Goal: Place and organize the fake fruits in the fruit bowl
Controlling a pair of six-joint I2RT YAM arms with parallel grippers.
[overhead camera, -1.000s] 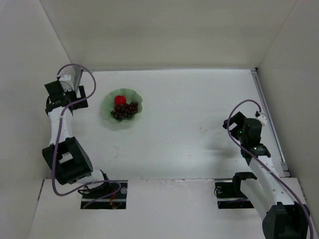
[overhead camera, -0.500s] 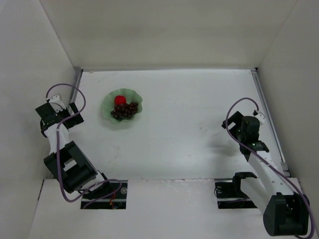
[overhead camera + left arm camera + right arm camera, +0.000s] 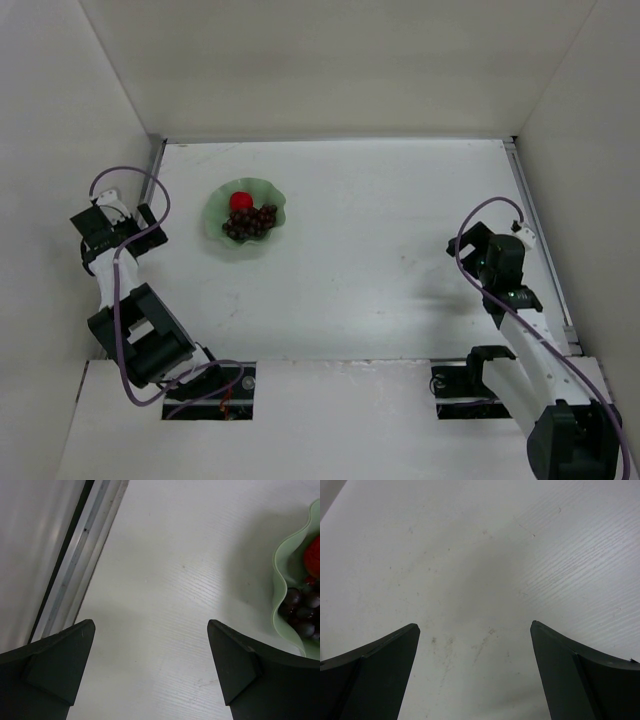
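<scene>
The pale mint-green fruit bowl (image 3: pixel 216 212) stands at the left of the table. The dark purple-red grape bunch (image 3: pixel 251 223) and the glossy red round fruit (image 3: pixel 240 200) lie inside it, touching. My left gripper (image 3: pixel 150 228) is open and empty, left of the bowl and apart from it. In the left wrist view my left gripper (image 3: pixel 151 625) hangs over bare table, with the bowl's wavy rim (image 3: pixel 279 572), the grapes (image 3: pixel 300 611) and the red fruit (image 3: pixel 314 557) at the right edge. My right gripper (image 3: pixel 463 247) is open and empty far to the right; the right wrist view (image 3: pixel 475 626) shows only scuffed table under it.
An aluminium rail (image 3: pixel 82 550) runs along the table's left edge beside the left gripper. Another rail (image 3: pixel 535 230) runs along the right edge. White walls enclose the table on three sides.
My left arm has drawn back from the far left corner toward the near side and lowered. The right arm has shifted only slightly. The fruits and bowl have not moved.
</scene>
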